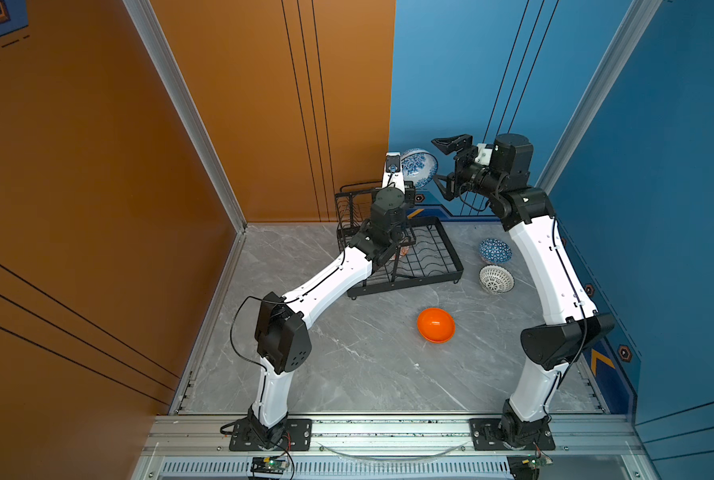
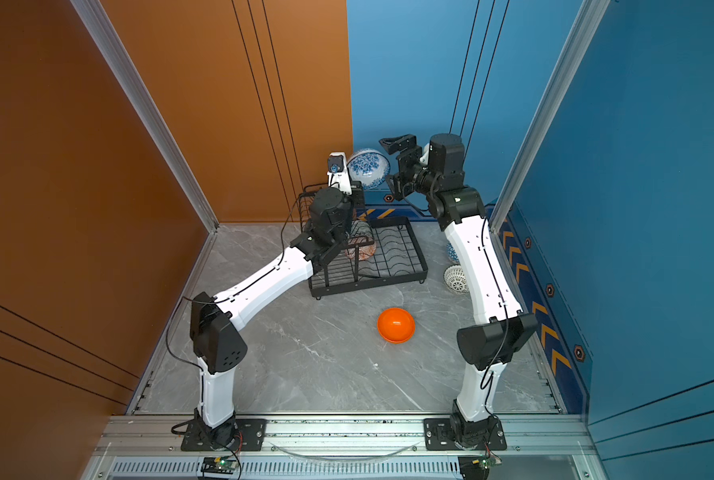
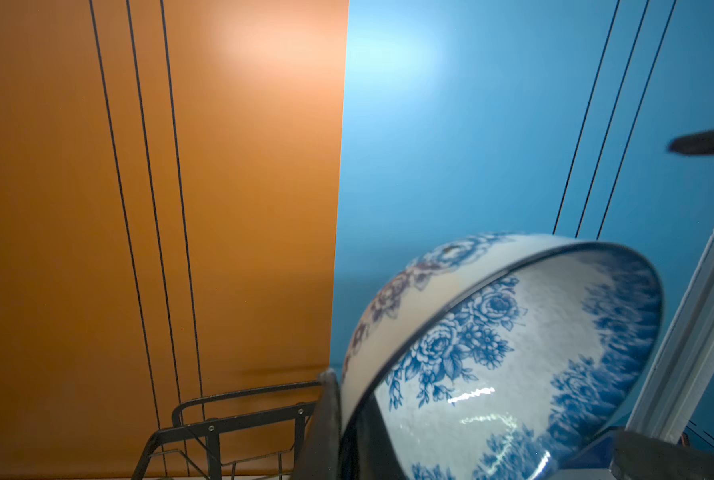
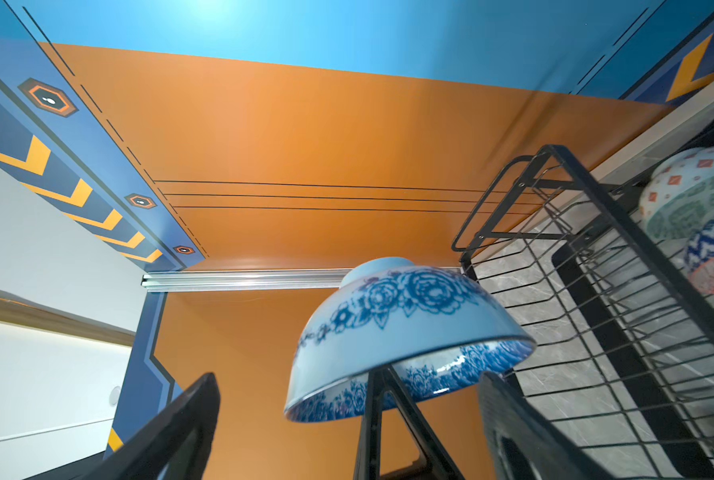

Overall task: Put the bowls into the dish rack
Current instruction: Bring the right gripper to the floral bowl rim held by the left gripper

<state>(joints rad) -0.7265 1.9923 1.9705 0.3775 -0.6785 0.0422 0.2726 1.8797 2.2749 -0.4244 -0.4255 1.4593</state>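
Observation:
The blue-white floral bowl [image 1: 419, 167] [image 2: 367, 168] hangs tilted in the air above the far end of the black wire dish rack [image 1: 442, 249] [image 2: 409, 249]. My left gripper [image 1: 407, 186] [image 3: 347, 399] is shut on its rim [image 3: 513, 353]. My right gripper [image 1: 444, 166] [image 4: 347, 378] stands open just right of this bowl [image 4: 396, 332], its fingers apart from it. Two patterned bowls [image 4: 687, 195] [image 2: 362, 245] stand in the rack [image 4: 596, 291]. On the table lie the plain orange bowl [image 1: 435, 325] [image 2: 396, 325], the blue-white triangle bowl [image 1: 495, 251] and the white-black lattice bowl [image 1: 496, 279].
The rack's raised upper tier with its handle [image 3: 222, 424] sits at the far left end, beside the orange wall. Orange and blue walls close the table in on three sides. The left forearm [image 1: 330, 278] crosses over the rack's near left corner.

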